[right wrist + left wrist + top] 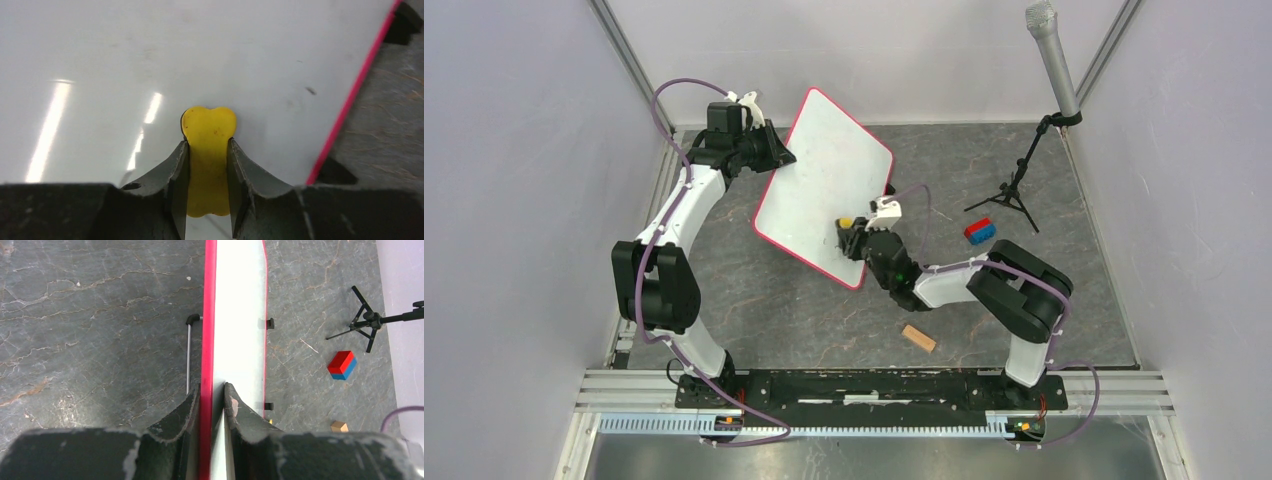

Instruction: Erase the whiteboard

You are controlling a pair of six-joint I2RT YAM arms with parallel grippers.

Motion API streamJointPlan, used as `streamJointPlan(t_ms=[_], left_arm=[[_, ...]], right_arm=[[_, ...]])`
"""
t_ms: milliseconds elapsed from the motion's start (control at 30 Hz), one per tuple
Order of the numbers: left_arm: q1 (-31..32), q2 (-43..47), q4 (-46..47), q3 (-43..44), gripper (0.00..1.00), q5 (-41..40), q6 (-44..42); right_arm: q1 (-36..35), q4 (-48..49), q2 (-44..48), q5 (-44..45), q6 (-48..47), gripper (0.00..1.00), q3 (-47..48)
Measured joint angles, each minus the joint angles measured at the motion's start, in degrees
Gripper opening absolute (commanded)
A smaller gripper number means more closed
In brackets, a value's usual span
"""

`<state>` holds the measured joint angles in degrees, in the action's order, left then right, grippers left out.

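Note:
The whiteboard point(824, 185) is white with a thin red rim and is propped up at a tilt, its face showing no clear writing. My left gripper point(776, 152) is shut on the board's left edge; in the left wrist view the red rim point(209, 315) runs between my fingers point(187, 407). My right gripper point(848, 235) is shut on a yellow eraser point(208, 135) pressed against the board's face point(150, 60) near its lower right edge. The eraser shows as a yellow dot in the top view point(846, 221). Small faint marks remain by the red rim point(350, 97).
A red and blue block point(980, 232) and a small tripod with a microphone point(1016, 190) stand right of the board. A wooden block point(918, 338) lies near my right arm. A thin metal rod point(189, 357) lies on the dark stone-look table beside the board.

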<state>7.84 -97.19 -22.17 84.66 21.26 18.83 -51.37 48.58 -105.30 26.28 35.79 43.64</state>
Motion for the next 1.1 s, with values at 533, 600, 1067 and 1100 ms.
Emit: streamJointPlan(t_ms=[533, 600, 1067, 1100], left_arm=[[0.0, 0.0, 0.0, 0.0, 0.02, 0.0, 0.0], [0.0, 0.0, 0.0, 0.0, 0.02, 0.0, 0.0], [0.0, 0.1, 1.0, 0.0, 0.02, 0.4, 0.0], [0.0, 0.1, 1.0, 0.0, 0.02, 0.4, 0.0]], right_arm=[[-2.6, 6.7, 2.4, -3.0, 3.5, 0.29, -8.1], [-1.3, 6.6, 2.5, -2.1, 5.7, 0.29, -11.2], [-0.9, 0.8, 2.2, -2.1, 0.2, 0.3, -6.1], [-0.9, -0.4, 1.9, -2.4, -0.7, 0.3, -3.2]])
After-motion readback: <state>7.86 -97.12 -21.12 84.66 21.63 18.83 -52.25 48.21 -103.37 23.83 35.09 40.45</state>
